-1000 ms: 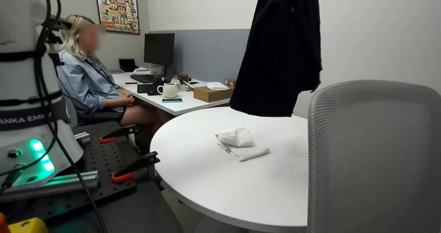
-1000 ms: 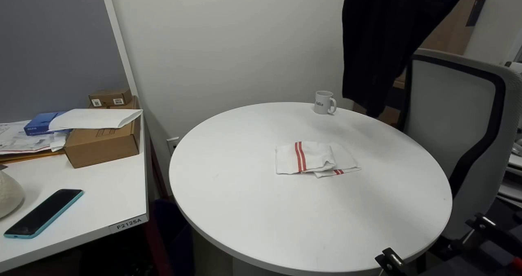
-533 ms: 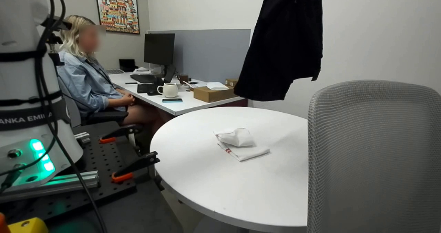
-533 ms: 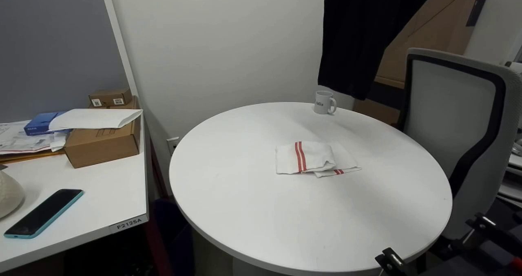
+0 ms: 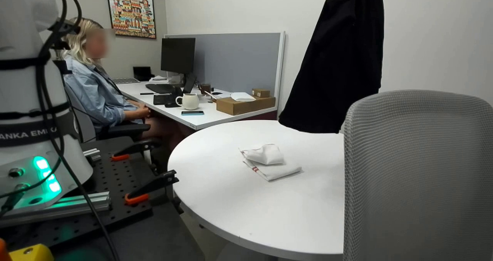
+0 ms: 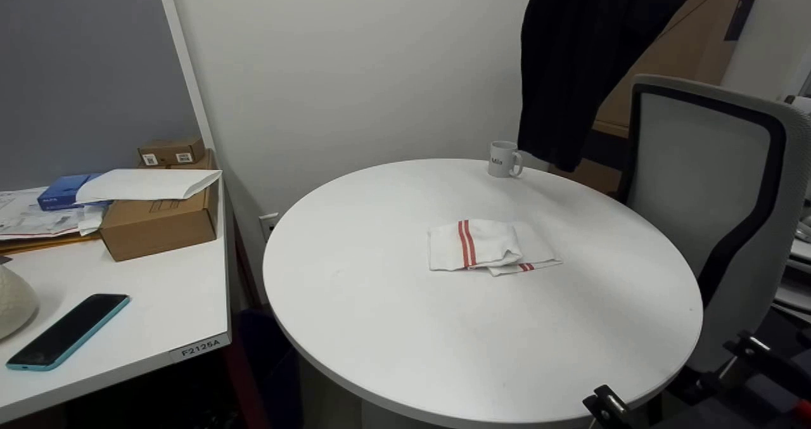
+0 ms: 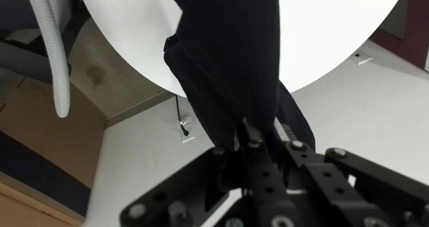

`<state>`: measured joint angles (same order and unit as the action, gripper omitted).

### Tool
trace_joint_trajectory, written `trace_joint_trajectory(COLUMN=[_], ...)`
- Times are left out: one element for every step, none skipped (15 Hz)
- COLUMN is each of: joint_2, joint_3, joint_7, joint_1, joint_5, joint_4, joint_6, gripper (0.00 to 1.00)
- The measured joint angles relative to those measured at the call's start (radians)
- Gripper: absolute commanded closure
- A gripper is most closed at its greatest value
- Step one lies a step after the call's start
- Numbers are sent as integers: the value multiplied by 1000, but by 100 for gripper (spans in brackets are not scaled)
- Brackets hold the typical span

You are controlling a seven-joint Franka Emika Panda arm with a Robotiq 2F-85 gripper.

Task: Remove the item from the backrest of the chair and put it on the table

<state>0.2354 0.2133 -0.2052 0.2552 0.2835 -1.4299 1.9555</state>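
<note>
A black garment (image 5: 339, 68) hangs in the air, off the chair, in both exterior views (image 6: 583, 55). My gripper (image 7: 260, 119) is shut on it, with dark cloth bunched between the fingers in the wrist view. In an exterior view only a bit of the gripper shows at the top edge, over the garment. The garment's lower end hangs near the far edge of the round white table (image 5: 231, 203), beside the chair; I cannot tell whether it touches. The grey mesh chair backrest (image 5: 420, 168) is bare. Its top edge (image 7: 55, 59) shows in the wrist view.
A folded white cloth with red stripes (image 6: 481, 245) lies mid-table. A mug (image 6: 502, 159) stands at the table's far edge, close to the garment. A desk (image 5: 210, 116) with boxes and a seated person (image 5: 100, 79) are beyond. Clamps (image 5: 154, 184) sit by the robot base.
The garment rises and moves away from the chair, then comes down again. In an exterior view it has shifted right, and its top now shows.
</note>
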Motion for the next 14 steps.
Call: trace_joint_trajectory(joint_2=[27, 53, 81, 107, 134, 160, 186, 211, 235, 258, 280, 300, 319, 336], joint_3=[1, 3, 4, 5, 6, 6, 6, 6, 5, 3, -3, -10, -18, -25], joint_7=[1, 1, 1, 1, 1, 4, 10, 21, 35, 51, 70, 89, 111, 136], joint_1=[17, 36, 57, 77, 97, 115, 129, 138, 144, 144, 141, 135, 126, 114], joint_5=[0, 0, 0, 0, 0, 0, 0, 0, -1, -4, -9, -16, -24, -31], joint_4=[17, 32, 48, 61, 74, 86, 98, 110, 120, 132, 141, 151, 159, 166], joint_6=[0, 0, 0, 0, 0, 1, 2, 3, 4, 6, 8, 15, 25, 42], gripper=[98, 98, 98, 98, 98, 98, 98, 98, 98, 98, 98, 98, 98, 98])
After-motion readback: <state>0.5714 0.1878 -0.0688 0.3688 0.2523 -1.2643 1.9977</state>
